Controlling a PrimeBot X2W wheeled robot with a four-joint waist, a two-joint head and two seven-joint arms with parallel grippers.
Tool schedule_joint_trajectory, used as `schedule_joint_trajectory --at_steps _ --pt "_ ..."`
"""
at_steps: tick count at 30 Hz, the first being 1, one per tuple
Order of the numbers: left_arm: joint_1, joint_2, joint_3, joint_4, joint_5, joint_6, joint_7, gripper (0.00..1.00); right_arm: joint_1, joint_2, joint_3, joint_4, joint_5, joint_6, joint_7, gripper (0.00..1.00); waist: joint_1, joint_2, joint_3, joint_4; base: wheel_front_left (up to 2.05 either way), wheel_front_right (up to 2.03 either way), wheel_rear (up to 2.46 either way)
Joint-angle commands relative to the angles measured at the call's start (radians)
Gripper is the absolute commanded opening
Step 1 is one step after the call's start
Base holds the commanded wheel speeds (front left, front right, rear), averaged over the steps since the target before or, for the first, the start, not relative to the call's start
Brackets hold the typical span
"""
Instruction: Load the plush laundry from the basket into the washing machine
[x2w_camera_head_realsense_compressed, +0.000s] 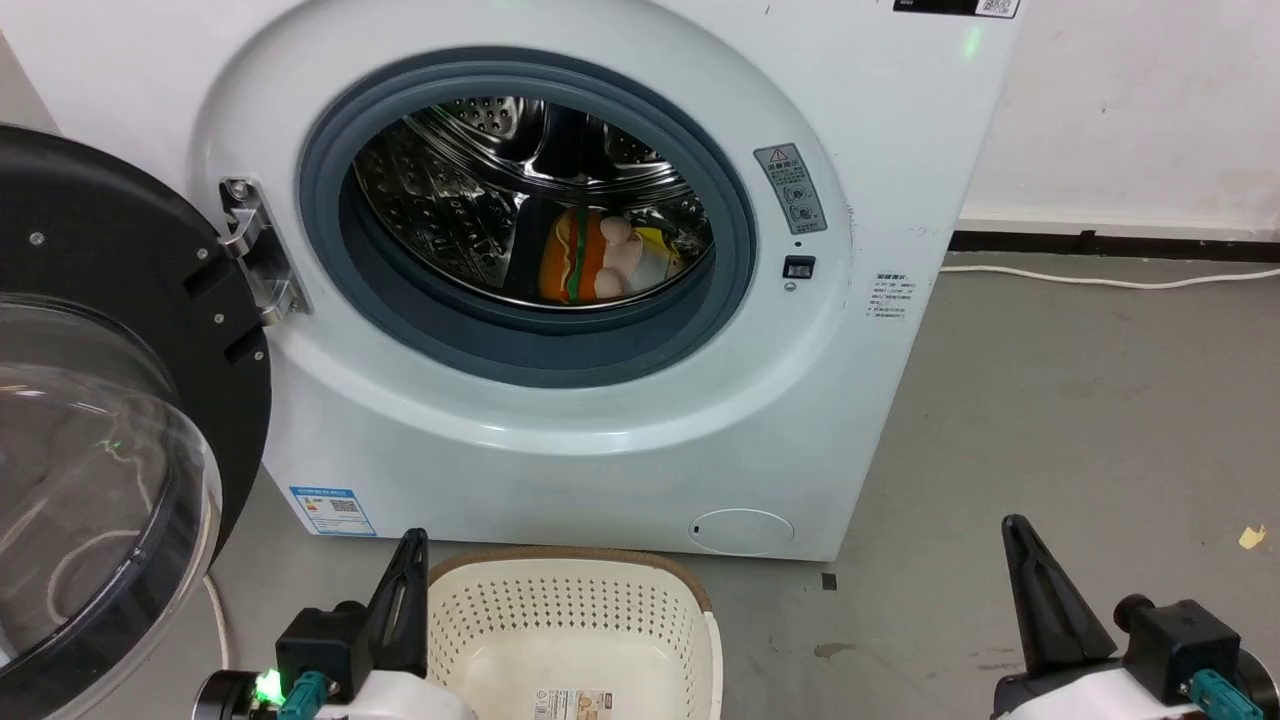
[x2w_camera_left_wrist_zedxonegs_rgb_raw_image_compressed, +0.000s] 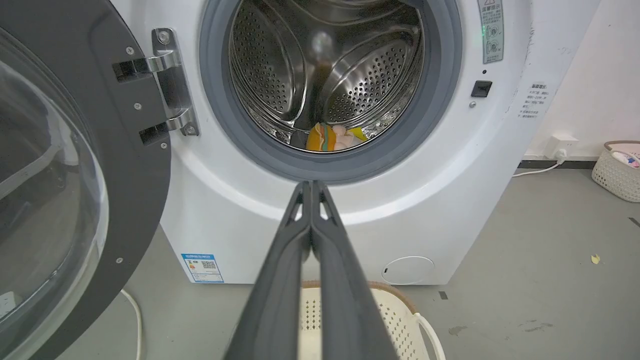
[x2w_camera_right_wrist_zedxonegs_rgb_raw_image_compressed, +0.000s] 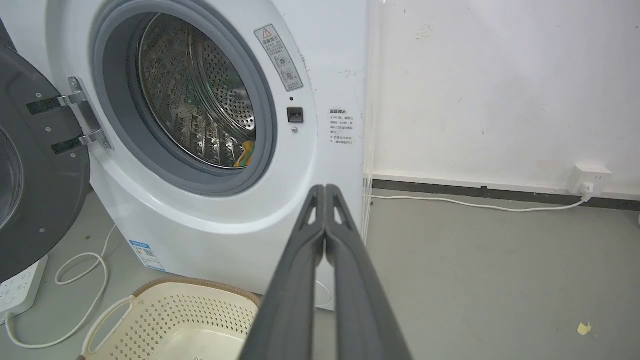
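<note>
Head view: the large white front-loading washing machine (x2w_camera_head_realsense_compressed: 560, 470) stands at the far side. Its black-rimmed clear bubble door (x2w_camera_head_realsense_compressed: 120, 250) is swung wide to the left, so the grey-gasketed porthole is open to reach. Low in the steel drum lies the orange bun-shaped plush with green and red stripes (x2w_camera_head_realsense_compressed: 565, 255). The peach, white and yellow doll (x2w_camera_head_realsense_compressed: 625, 255) touches its right side. The cream perforated plastic basket (x2w_camera_head_realsense_compressed: 570, 605) sits on the grey floor just in front of the machine, a paper label on its bottom. The left gripper (x2w_camera_head_realsense_compressed: 412, 545) rises at the basket's left rim. The right gripper (x2w_camera_head_realsense_compressed: 1015, 525) stands well to the right over open floor.

Left wrist view: the left gripper's fingers meet at their tips with nothing between them, pointing at the porthole's lower lip. Both toys look small on the drum bottom. A second pale basket (x2w_camera_left_wrist_zedxonegs_rgb_raw_image_compressed: 617, 170) stands at the far right by the wall.

Right wrist view: the right gripper's jaws are likewise pressed together on nothing. A sliver of orange shows past the gasket. A white power strip (x2w_camera_right_wrist_zedxonegs_rgb_raw_image_compressed: 20, 285) and looped cable lie under the door, and a wall plug (x2w_camera_right_wrist_zedxonegs_rgb_raw_image_compressed: 590, 180) is at the far right.
</note>
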Motion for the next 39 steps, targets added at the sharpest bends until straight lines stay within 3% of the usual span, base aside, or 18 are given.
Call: schedule_joint_trajectory --at_steps 1,39 --pt "-0.007 -0.006 0.010 -0.009 0.013 -0.008 0.008 0.00 -0.021 0.000 -0.001 -0.005 -0.008 0.000 0.007 0.00 -0.0001 0.0000 0.000 0.000 0.00 0.00 0.00" --pt "-0.014 -0.039 0.070 -0.049 0.081 -0.036 0.083 0.00 -0.044 0.000 -0.002 -0.009 -0.055 -0.001 0.083 0.00 -0.0001 0.0000 -0.001 -0.009 0.00 0.00 0.00"
